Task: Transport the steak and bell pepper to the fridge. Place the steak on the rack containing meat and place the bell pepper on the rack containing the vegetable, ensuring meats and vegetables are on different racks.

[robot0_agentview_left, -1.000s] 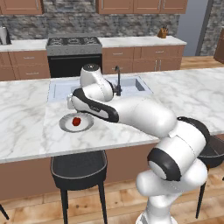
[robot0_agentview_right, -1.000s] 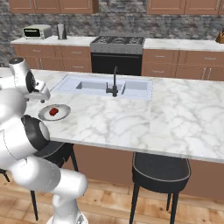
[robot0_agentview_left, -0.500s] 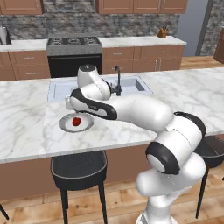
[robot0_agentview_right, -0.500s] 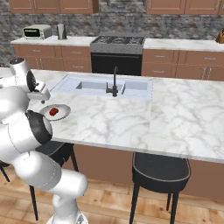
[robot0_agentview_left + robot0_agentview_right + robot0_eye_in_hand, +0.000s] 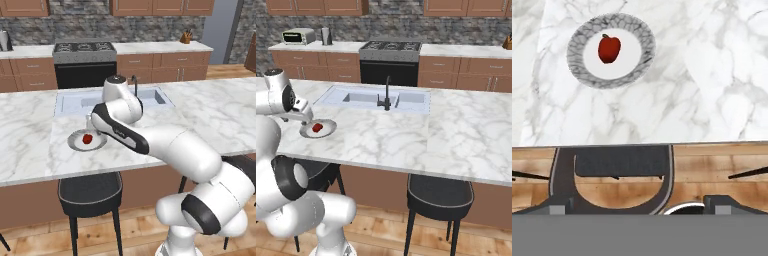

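1. On my left, the bell pepper (image 5: 87, 138) sits alone at the middle of a patterned plate (image 5: 75, 144) on the marble island counter (image 5: 30, 145); I see no steak.
2. Just right of the plate, my gripper (image 5: 90, 121) hovers above the rim, jaws spread wide and empty.
3. Further back lies the sink (image 5: 150, 96), untouched.
4. I judge I'm at the pepper pick-up: next I must centre over the fruit, descend, and close gently around its round, glossy body before heading to the fridge.
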Motion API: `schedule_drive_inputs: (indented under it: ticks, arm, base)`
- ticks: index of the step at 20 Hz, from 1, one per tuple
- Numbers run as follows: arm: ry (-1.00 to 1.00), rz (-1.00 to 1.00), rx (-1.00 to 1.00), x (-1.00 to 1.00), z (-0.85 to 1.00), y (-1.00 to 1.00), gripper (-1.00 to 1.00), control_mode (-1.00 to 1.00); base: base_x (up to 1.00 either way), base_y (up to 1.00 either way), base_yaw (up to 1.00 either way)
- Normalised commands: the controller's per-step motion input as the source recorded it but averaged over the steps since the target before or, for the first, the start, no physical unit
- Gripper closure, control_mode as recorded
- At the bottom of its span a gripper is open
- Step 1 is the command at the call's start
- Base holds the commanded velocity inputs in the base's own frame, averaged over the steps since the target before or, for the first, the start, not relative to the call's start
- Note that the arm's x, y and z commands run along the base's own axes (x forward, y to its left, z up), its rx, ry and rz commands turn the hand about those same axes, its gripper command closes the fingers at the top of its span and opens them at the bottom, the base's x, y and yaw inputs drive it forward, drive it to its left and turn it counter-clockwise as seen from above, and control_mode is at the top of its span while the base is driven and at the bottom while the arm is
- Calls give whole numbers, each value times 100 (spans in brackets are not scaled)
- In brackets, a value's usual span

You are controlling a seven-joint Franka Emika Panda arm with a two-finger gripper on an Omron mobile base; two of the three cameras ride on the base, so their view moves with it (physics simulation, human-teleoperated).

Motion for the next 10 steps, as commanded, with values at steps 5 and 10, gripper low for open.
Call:
schedule_drive_inputs:
  ticks: [5,10]
  arm:
    - [0,0,6,0,9,22,-100,-100]
    - [0,0,4,0,3,38,-100,100]
  base:
    - [0,0,0]
    - [0,35,0]
